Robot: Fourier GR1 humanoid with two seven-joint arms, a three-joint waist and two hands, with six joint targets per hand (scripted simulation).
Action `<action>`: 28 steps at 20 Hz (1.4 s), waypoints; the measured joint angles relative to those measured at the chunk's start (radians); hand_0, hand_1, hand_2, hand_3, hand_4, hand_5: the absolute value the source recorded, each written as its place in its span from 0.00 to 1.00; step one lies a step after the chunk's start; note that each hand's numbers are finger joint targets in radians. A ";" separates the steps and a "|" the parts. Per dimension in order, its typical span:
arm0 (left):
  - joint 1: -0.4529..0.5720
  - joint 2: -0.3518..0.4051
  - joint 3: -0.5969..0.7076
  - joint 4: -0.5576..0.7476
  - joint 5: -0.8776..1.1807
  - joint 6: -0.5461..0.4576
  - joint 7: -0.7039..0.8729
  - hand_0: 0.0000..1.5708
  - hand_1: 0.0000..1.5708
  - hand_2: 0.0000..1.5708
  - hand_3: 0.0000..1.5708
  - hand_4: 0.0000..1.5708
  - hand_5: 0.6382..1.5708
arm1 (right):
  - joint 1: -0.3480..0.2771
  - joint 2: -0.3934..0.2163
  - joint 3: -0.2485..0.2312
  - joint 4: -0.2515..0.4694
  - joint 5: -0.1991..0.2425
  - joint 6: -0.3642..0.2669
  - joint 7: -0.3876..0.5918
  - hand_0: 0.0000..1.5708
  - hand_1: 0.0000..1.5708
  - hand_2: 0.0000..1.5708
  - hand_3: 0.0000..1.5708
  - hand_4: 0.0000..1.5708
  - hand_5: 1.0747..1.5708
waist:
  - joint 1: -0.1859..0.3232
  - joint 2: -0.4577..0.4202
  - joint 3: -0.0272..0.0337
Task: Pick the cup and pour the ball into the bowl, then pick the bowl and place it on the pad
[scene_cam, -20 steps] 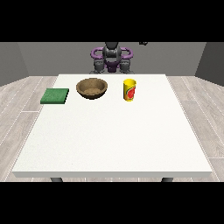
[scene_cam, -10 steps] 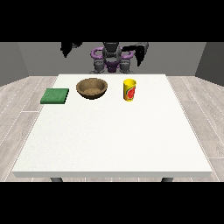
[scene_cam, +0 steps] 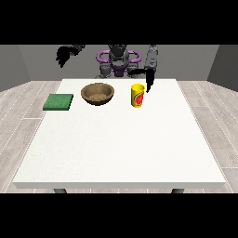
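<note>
Nearest the camera, only bare white table (scene_cam: pixel 121 148), nothing standing on its front half. Toward the far edge, three things in a row: a flat green square pad (scene_cam: pixel 58 102) near the far corner at the view's left, a round brown wooden bowl (scene_cam: pixel 97 93) just left of the middle, and a yellow cup with a red mark (scene_cam: pixel 137 95) just right of the middle, upright and well apart from the pad. No ball visible; presumably inside the cup. Beyond these, above the far edge just behind the cup, the black hand at the view's right (scene_cam: pixel 149 81), hanging fingers-down and straight, released, near the cup's rim but not touching it. Farther back, raised high over the far corner at the view's left, the other black hand (scene_cam: pixel 63 54), holding nothing; whether clenched or not, impossible to tell. Step in hand, judged from this: the reach for the cup, not yet grasped. Next called for: lowering beside the cup and closing round it, upright until over the bowl.
</note>
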 measured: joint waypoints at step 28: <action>-0.259 0.067 0.170 0.671 -0.056 0.185 -0.424 0.81 0.81 1.00 1.00 0.89 0.86 | -0.071 -0.190 -0.188 0.128 -0.203 0.217 -0.010 0.00 0.00 0.00 0.17 0.41 0.99 | -0.118 0.052 0.0049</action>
